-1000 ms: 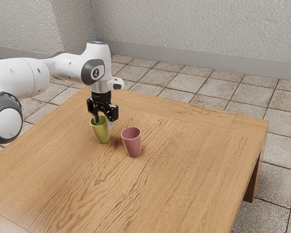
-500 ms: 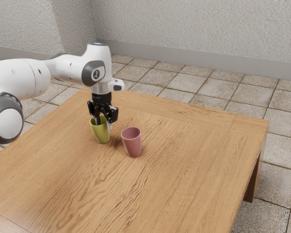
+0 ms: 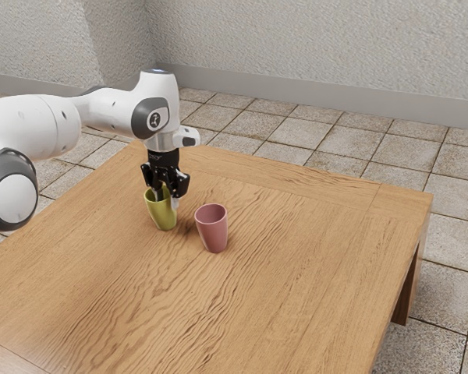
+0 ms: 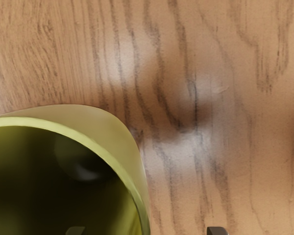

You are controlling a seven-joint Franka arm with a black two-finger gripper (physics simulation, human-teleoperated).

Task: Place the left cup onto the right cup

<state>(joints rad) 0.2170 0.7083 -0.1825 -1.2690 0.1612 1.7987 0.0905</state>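
Note:
The olive-green cup [image 3: 162,213] stands upright on the wooden table [image 3: 296,273], to the exterior view's left of the pink cup [image 3: 211,227]. A small gap separates the two cups. My gripper [image 3: 164,191] reaches down over the green cup's rim on the side nearer the pink cup, one finger inside and one outside. In the wrist view the green cup [image 4: 95,132] sits right under the hand, its wall between two fingertips [image 4: 214,229] that stand apart from it, so the gripper is open.
A broad stretch of bare tabletop lies to the exterior view's right of the cups and toward the front. The table's far edge and right corner [image 3: 421,202] drop to a tiled floor.
The fingers have drawn closer together around the green cup's wall. Neither cup has moved, and the arm has barely shifted.

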